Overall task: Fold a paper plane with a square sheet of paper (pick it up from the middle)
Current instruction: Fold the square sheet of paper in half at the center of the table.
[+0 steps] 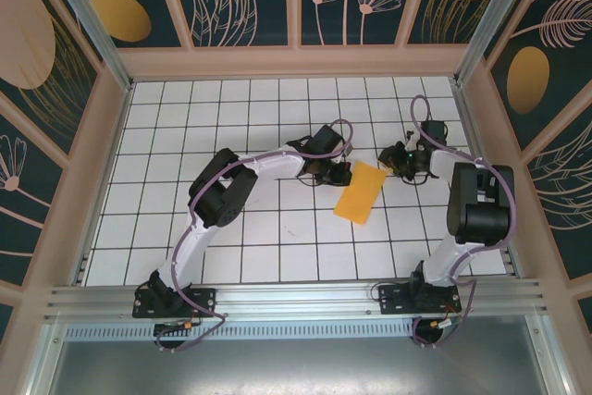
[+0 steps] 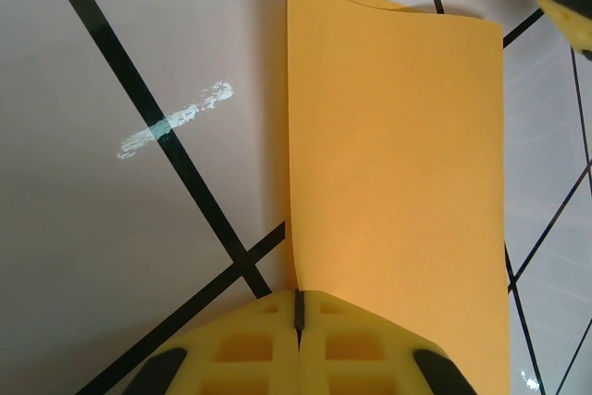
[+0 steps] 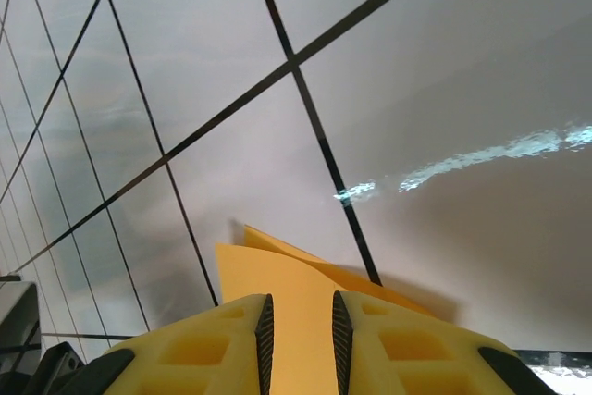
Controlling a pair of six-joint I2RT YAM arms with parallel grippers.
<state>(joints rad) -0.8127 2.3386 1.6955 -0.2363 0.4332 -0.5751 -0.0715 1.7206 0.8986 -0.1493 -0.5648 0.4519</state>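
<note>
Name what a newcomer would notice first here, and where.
The orange-yellow paper, folded to a strip, shows mid-table over the white grid tiles. The jaws of the left arm are shut on its left edge; those of the right arm stand apart at its far corner.

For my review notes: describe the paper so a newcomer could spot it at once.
On the white grid-tiled table, look near the middle, between the left hand and right hand. There lies the sheet of paper, folded into a slanted oblong. Nothing else on the tiles is flat and orange-yellow.
</note>
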